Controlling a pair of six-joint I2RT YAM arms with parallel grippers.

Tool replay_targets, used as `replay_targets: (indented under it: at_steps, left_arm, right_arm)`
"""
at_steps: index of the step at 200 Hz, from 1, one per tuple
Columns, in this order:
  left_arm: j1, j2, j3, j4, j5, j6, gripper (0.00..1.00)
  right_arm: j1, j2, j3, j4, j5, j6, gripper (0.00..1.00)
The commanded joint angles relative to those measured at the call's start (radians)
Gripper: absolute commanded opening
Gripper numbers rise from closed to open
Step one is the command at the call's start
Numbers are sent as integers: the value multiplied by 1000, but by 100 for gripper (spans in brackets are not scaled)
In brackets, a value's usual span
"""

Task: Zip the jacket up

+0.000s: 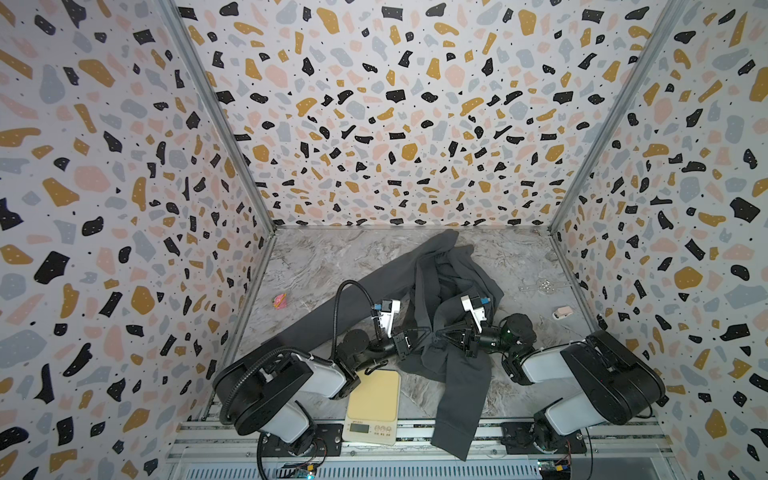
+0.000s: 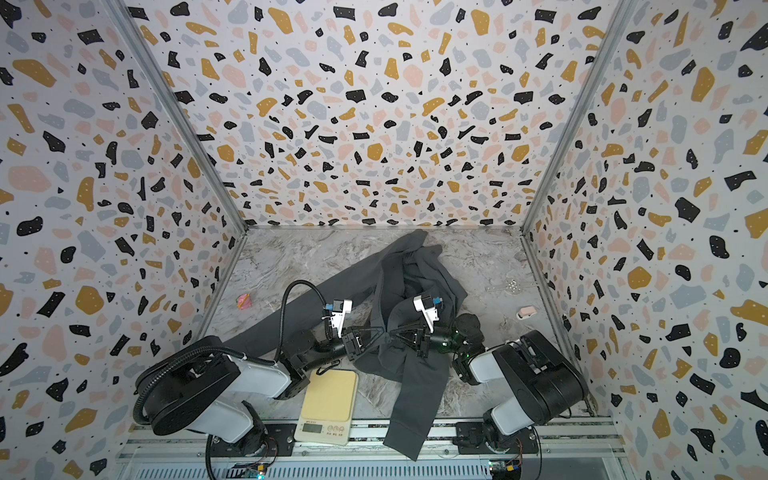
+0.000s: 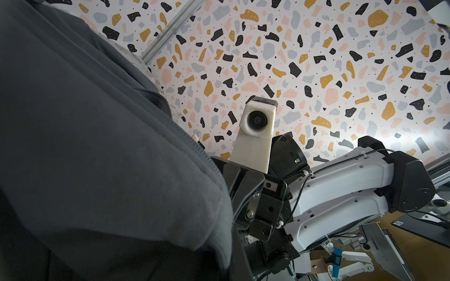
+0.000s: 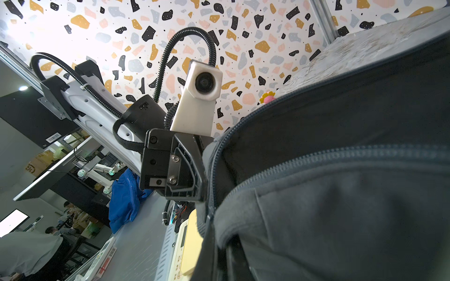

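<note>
Where the jacket (image 1: 453, 374) lies crumpled in the middle of the table (image 1: 332, 257), one sleeve (image 1: 455, 428) trailing over the near edge beside the scale (image 1: 374, 399), the left gripper (image 1: 427, 331) and right gripper (image 1: 439, 333) meet tip to tip, each clamped shut on its fabric (in the right wrist view the zipper (image 4: 316, 158) shows two rows of teeth running apart).

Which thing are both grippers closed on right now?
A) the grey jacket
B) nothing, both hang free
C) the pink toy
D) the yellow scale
A: in a top view the left gripper and right gripper meet tip to tip, both pinched into a fold of the jacket; the scale and pink toy lie apart from them.
</note>
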State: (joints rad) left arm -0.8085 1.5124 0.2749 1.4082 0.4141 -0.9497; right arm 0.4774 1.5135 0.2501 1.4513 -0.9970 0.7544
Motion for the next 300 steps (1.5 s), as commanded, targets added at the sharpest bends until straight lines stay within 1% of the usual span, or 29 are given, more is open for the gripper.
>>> replay_targets:
  at_steps: [1,51,97,150,154,176,231,264,284,300]
  left_arm:
    - [-6,-4,29,14,32,41,0]
    - [-6,-4,32,-20,35,57,0]
    - [-6,-3,22,-29,38,58,0]
    - [-5,1,15,-37,48,58,0]
    - [-5,1,14,-37,48,86,0]
    - [-6,11,13,-38,47,91,0]
    - [-4,65,7,-33,51,119,0]
    - [-4,154,7,51,72,93,0]
    - [-4,196,10,99,78,72,0]
    - [-4,204,14,99,78,72,0]
  right_arm:
    - [0,-4,37,126,-12,37,0]
    - [-2,39,50,193,8,79,0]
    - [-5,104,69,302,9,139,0]
    - [-16,134,109,292,-16,142,0]
    - [-16,134,113,291,-15,144,0]
    - [-17,139,127,294,-2,159,0]
    - [-20,165,137,304,73,199,0]
    - [-34,216,155,383,102,259,0]
    - [-45,225,180,351,103,265,0]
    - [-57,208,195,259,104,245,0]
